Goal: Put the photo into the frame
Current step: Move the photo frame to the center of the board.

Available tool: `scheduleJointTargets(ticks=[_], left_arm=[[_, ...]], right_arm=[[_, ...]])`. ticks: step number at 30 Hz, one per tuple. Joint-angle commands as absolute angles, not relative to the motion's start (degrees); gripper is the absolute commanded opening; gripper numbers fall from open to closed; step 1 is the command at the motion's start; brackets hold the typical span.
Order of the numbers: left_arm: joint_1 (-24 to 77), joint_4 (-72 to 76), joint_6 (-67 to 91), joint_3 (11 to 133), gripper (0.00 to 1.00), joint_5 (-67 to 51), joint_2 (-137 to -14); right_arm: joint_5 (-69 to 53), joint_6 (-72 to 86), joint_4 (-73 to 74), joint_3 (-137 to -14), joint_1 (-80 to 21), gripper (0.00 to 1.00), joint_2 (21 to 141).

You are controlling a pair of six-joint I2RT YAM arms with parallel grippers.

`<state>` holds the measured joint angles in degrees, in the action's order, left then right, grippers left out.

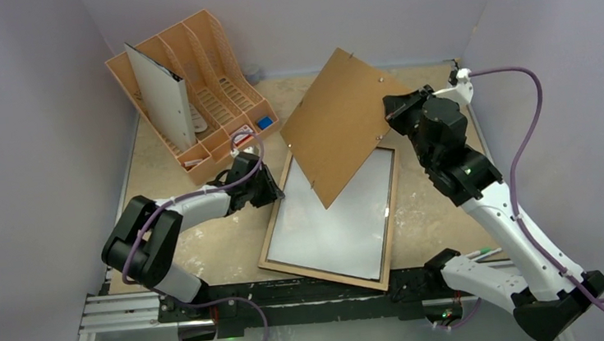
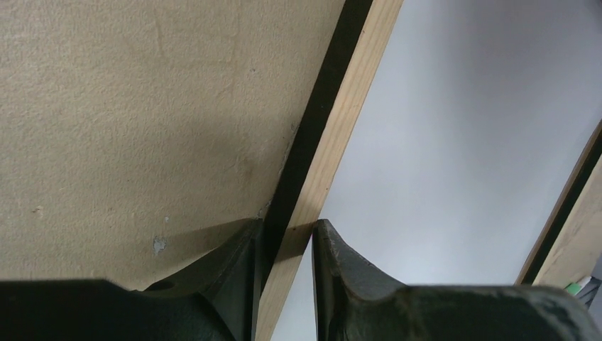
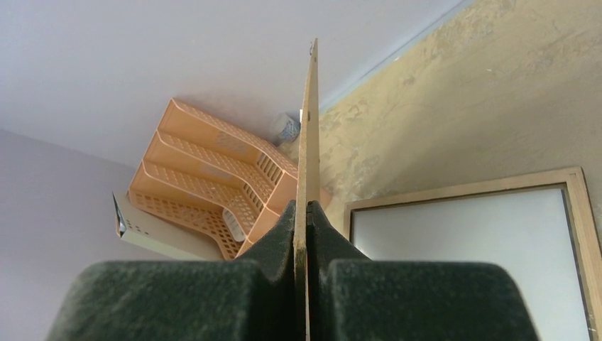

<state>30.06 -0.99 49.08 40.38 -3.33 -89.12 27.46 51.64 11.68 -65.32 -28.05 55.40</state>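
Note:
The frame (image 1: 328, 273) lies flat mid-table, light wood rim up. A plain white surface (image 1: 336, 217) fills it; I cannot tell whether this is the photo's white reverse or the pane, and no printed picture shows. My left gripper (image 1: 272, 191) is shut on the frame's left rim (image 2: 341, 121), one finger on each side (image 2: 286, 231). My right gripper (image 1: 391, 117) is shut on the edge of the brown backing board (image 1: 343, 117) and holds it raised and tilted over the frame's far end. The right wrist view shows the board (image 3: 307, 128) edge-on between the jaws (image 3: 307, 206), with the frame (image 3: 461, 190) below.
An orange file organizer (image 1: 209, 88) stands at the back left with a pale panel (image 1: 162, 96) upright in one slot and small items in its front trays. Purple walls close in the left, back and right. A metal rail (image 1: 129, 309) runs along the near edge.

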Motion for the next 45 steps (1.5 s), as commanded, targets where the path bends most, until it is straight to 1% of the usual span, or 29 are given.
scheduleJointTargets(ticks=[1,12,20,23,26,28,34,37,39,42,45], left_arm=[[29.71,2.02,56.35,39.33,0.27,-0.81,-90.43],[29.71,5.79,63.44,40.34,0.23,-0.63,-93.50],[29.71,12.66,67.66,41.44,0.24,-3.68,-95.80],[29.71,11.86,67.72,43.08,0.27,-3.51,-94.90],[29.61,9.71,66.76,44.36,0.33,-1.70,-91.84],[29.62,7.48,65.73,45.10,0.41,-0.40,-89.03],[29.61,1.44,64.29,45.01,0.58,2.81,-78.65],[29.62,0.10,65.67,45.18,0.70,3.82,-72.69],[29.62,0.09,67.85,45.30,0.82,3.76,-69.13],[29.62,2.11,71.56,45.09,0.88,2.75,-65.07],[29.62,5.55,73.29,45.76,0.91,1.71,-63.37]], right_arm=[[28.73,55.27,4.48,-65.74,-27.95,0.00,53.73],[29.61,56.00,4.67,-65.24,-27.95,0.00,52.89],[29.78,59.78,2.66,-64.33,-27.95,0.00,52.79],[30.84,61.38,1.33,-63.87,-27.95,0.00,52.23],[32.13,62.82,0.30,-63.07,-27.95,0.00,51.47],[32.61,63.85,0.18,-62.34,-27.95,0.00,50.55],[33.12,66.05,-3.15,-60.17,-27.95,0.00,48.11],[32.86,67.18,-4.97,-58.92,-27.95,0.00,46.63],[32.48,68.33,-5.75,-58.35,-27.96,0.00,45.87],[31.51,70.05,-6.79,-57.86,-27.95,0.00,44.84],[30.21,71.80,-8.02,-57.51,-27.95,0.00,44.11]])
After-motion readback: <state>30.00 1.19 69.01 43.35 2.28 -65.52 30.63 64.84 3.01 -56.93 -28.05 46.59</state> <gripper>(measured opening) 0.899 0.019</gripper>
